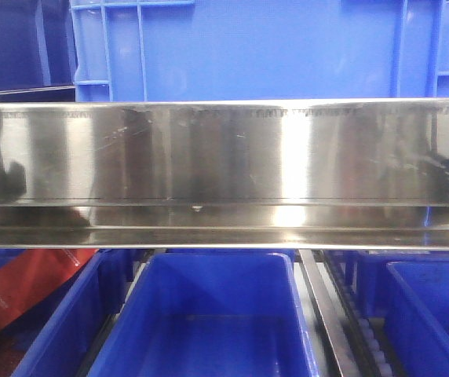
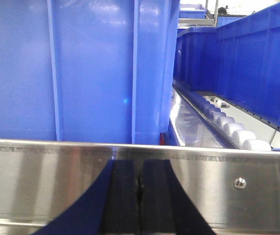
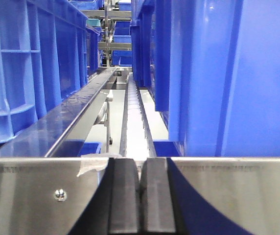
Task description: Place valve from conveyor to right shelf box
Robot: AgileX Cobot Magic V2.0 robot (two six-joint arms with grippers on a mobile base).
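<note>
No valve in any view; both tools pressed together, empty, at the shelf rail.

Left tool (image 2: 140,196) and right tool (image 3: 141,196) each sat with black pads closed flat against each other, pinching nothing, level with the steel rail (image 1: 224,169) and aimed toward 12 o'clock along the roller tracks (image 3: 134,122). Blue boxes (image 1: 209,314) filled the shelf above and below the rail. Judged: a valve is likely heavy, rigid, slick metal; best gripped across the body or neck, not the handle. Where it lay could not be told.
</note>
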